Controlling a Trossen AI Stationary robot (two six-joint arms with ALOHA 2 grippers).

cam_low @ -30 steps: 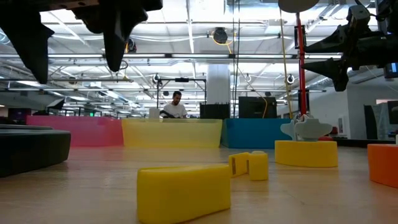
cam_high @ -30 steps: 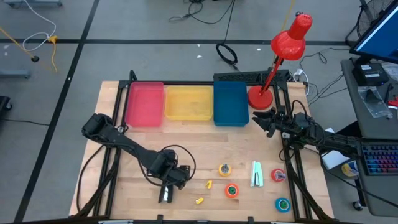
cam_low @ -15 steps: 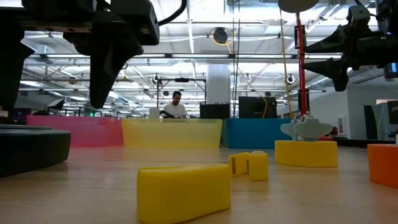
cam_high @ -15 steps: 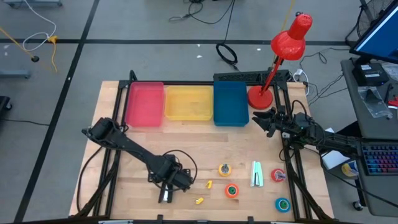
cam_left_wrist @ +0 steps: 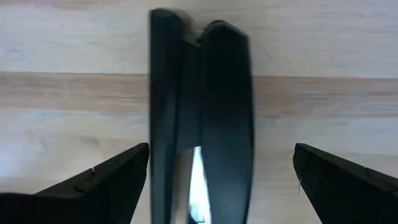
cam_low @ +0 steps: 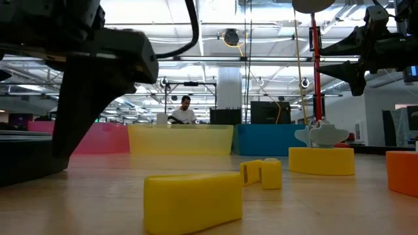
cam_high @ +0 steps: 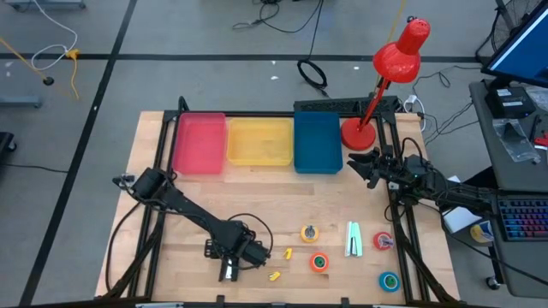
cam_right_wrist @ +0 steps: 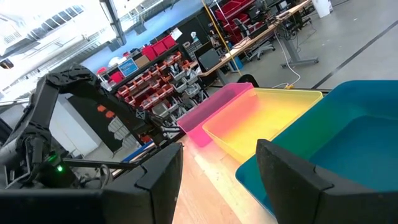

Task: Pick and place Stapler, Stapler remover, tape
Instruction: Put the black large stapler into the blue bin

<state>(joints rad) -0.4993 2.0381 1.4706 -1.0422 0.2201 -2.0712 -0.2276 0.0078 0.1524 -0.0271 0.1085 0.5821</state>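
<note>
We see the black metal-and-plastic stapler (cam_left_wrist: pixel 200 118) lying flat on the pale wooden desk (cam_high: pixel 265 192), near its front edge and left of centre, with our left tool (cam_high: pixel 231 259) low over it. Its two dark fingers (cam_left_wrist: pixel 99 180) stand wide on either side of the stapler's body, apart from it, so nothing is gripped yet.

To its right lie two small yellow plastic staple removers (cam_high: pixel 288 254), then the four small ring-shaped tape rolls: yellow (cam_high: pixel 309 233), orange (cam_high: pixel 319 262), red (cam_high: pixel 383 241) and blue-teal (cam_high: pixel 390 281). A pale green-and-white stapler (cam_high: pixel 353 239) lies between the yellow and red rolls.

At the back of the desk the pink plastic bin (cam_high: pixel 199 142), the yellow plastic bin (cam_high: pixel 259 142) and the blue plastic bin (cam_high: pixel 317 142) appear to hold nothing. We judge the task barely begun: every item is still on the desk, and the first pick is only being lined up.

Our right tool (cam_high: pixel 370 165) waits in the air by the red desk lamp (cam_high: pixel 390 73), part-open and empty.
</note>
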